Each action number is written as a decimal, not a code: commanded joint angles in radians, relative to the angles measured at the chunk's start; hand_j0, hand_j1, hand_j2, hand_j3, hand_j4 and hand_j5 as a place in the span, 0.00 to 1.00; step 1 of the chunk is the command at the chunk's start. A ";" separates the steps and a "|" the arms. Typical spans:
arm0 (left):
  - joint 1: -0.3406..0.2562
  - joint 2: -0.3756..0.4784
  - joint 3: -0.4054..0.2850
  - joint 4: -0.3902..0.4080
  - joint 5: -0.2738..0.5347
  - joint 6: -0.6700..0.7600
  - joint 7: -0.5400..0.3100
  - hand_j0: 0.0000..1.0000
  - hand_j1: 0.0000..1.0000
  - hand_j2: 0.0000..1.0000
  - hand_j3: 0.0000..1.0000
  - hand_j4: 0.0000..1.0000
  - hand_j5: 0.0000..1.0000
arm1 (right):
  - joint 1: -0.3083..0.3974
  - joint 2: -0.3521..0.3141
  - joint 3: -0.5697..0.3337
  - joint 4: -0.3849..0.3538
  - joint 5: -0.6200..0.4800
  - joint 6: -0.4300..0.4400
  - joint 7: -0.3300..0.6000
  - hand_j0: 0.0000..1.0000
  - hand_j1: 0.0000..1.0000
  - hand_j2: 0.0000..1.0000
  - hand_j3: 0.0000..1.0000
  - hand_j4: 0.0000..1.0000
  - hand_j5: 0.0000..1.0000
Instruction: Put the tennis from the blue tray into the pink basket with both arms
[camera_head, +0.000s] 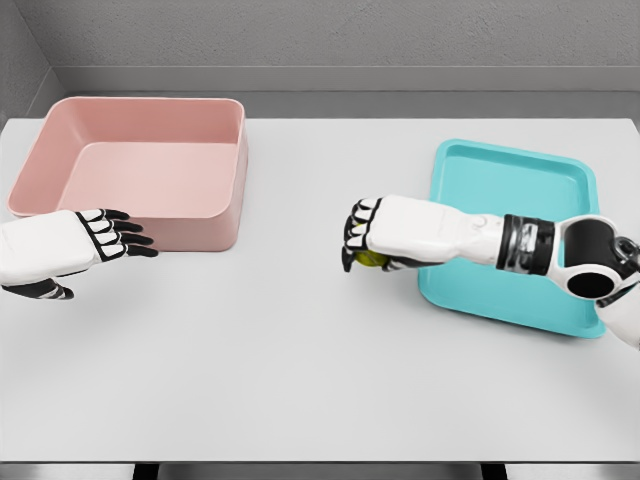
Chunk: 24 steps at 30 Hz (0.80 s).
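1. My right hand reaches in from the right, its forearm lying across the middle of the blue tray, and the hand itself sits just past the tray's left edge, over the bare bench.
2. Its fingers are curled down and around the tennis ball; only a small yellow-green patch of the ball shows under my palm, so the ball is out of the tray and held in my grip.
3. I cannot tell whether the ball touches the bench or hangs just above it.
4. My left hand comes in from the left edge and sits in front of the near left corner of the pink basket, just beside its front wall.
5. That hand holds nothing: the fingers are stretched out and slightly spread, pointing right toward the middle of the bench, with the thumb tucked lower down.
6. The basket stands at the far left of the bench, the tray at the far right, well apart, and my ball-holding hand is between them, much nearer the tray.
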 joint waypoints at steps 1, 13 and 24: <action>0.000 0.002 0.000 0.000 0.006 0.001 0.001 1.00 1.00 1.00 1.00 1.00 1.00 | -0.005 0.023 0.013 -0.001 -0.002 0.002 0.001 0.46 0.46 0.46 0.46 0.46 0.46; 0.000 0.002 0.000 0.002 0.005 0.001 0.001 1.00 1.00 1.00 1.00 1.00 1.00 | -0.028 0.125 0.085 0.009 0.041 0.002 0.003 0.46 0.46 0.46 0.46 0.46 0.46; 0.000 0.003 0.000 0.000 0.006 0.001 0.001 1.00 1.00 1.00 1.00 1.00 1.00 | -0.037 0.204 0.124 0.089 0.075 0.002 0.003 0.46 0.46 0.46 0.46 0.46 0.46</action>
